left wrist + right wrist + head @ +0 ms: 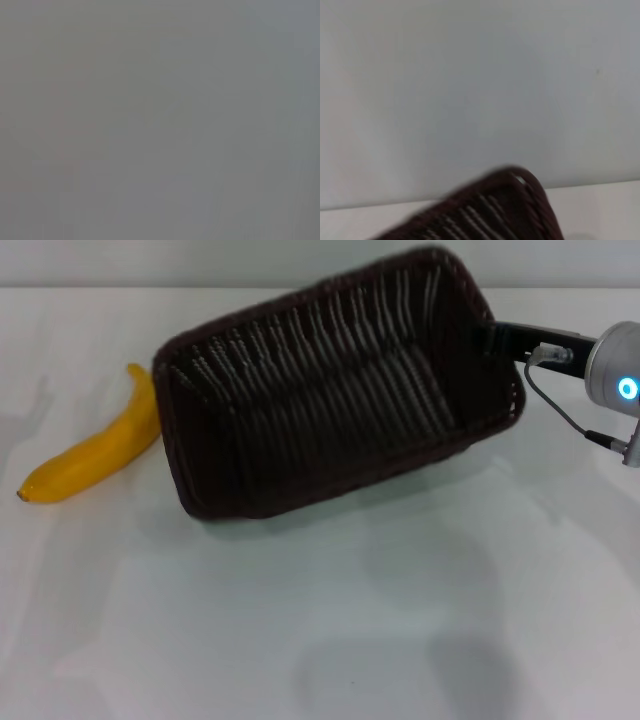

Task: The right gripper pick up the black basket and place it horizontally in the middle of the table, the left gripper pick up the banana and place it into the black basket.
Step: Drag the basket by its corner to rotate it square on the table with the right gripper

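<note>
wicker basket: the black basket (335,390) hangs tilted over the table (400,620), its right end raised and its open mouth tipped toward the head camera, so the slotted walls and floor show; whether its lower left corner touches the table cannot be told.
right gripper: the right gripper (497,338) reaches in from the right edge and closes on the rim at the basket's right short end; holding one end only is, most likely, why the basket slants.
right wrist view: a corner of the basket (505,210) fills the lower part, fitting a grasp at the rim.
banana: the banana (95,445) lies on the table at the left, its far end just beside the basket's left corner, not yet inside it.
left gripper: not seen in any view; its wrist view shows only plain grey.
step in hand: carrying the basket; it is not yet level.
</note>
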Tool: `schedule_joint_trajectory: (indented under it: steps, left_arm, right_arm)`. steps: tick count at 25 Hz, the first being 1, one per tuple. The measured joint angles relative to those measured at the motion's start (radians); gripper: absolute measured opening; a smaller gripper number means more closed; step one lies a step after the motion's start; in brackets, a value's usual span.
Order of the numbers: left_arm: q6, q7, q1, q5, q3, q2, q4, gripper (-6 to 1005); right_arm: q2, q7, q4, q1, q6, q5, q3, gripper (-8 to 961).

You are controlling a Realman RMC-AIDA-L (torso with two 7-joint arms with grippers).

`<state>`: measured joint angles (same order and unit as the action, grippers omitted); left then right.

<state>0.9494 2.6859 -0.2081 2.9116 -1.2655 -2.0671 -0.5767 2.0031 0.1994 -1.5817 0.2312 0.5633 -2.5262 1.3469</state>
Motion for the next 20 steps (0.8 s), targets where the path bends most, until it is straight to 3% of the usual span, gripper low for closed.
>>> schedule_joint_trajectory:
  steps: [8, 10, 16, 20]
  left_arm:
    - [0.0, -0.014, 0.002, 0.0, 0.001, 0.001, 0.001, 877]
    - [-0.001, -0.014, 0.002, 0.0, 0.0, 0.001, 0.007, 878]
    - [-0.002, -0.014, -0.001, 0.0, 0.005, 0.001, 0.019, 878]
    - [-0.002, -0.014, -0.002, 0.0, 0.007, 0.001, 0.02, 878]
  right_arm:
    - [-0.002, -0.011, -0.007, -0.01, -0.036, -0.002, 0.005, 324]
    - [-0.002, -0.023, -0.006, -0.012, -0.054, -0.004, 0.006, 563]
    - [-0.003, -0.095, 0.032, -0.011, -0.148, -0.014, 0.019, 575]
    - [-0.003, -0.16, 0.088, -0.009, -0.253, -0.018, 0.02, 634]
